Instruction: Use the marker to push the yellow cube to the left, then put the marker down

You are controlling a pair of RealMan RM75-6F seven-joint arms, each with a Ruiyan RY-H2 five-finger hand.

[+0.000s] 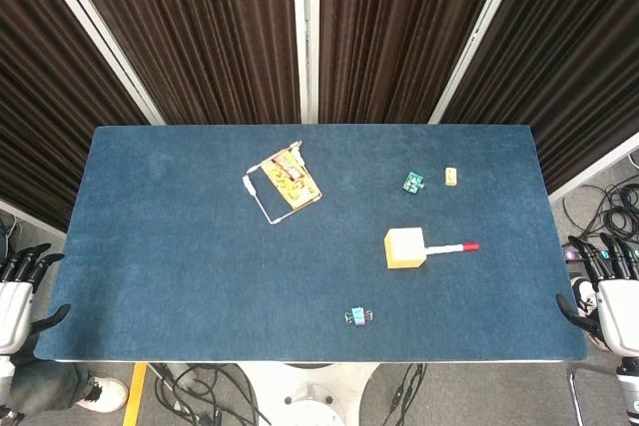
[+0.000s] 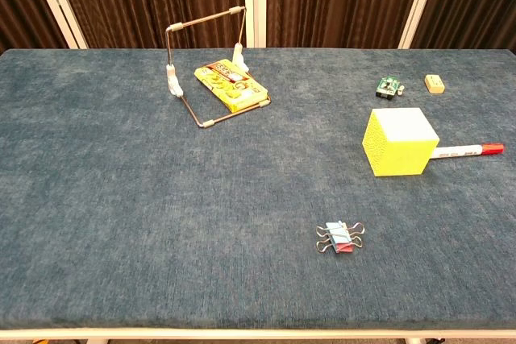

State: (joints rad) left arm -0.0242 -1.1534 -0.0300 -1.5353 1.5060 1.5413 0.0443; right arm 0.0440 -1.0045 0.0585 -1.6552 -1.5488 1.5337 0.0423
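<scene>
Blue felt bench [image 1: 180,276] carries all. Left hand [image 1: 18,298] and right hand [image 1: 607,288] rest at bench edges, fingers spread, holding nothing. Yellow packet [image 2: 231,87] lies in wire stand [image 2: 187,78]; print too small to read. Yellow cube [image 2: 398,142] right of centre. Marker [image 2: 466,151], red cap, lies touching cube's right side. Binder clips [image 2: 340,238] near front edge. Green part [image 2: 389,86], beige block [image 2: 435,83] at back.

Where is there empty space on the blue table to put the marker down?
Bare cloth fills the whole side left of the snack box, and the front strip beside the binder clip. It's crowded around the yellow cube, marker and green piece.
</scene>
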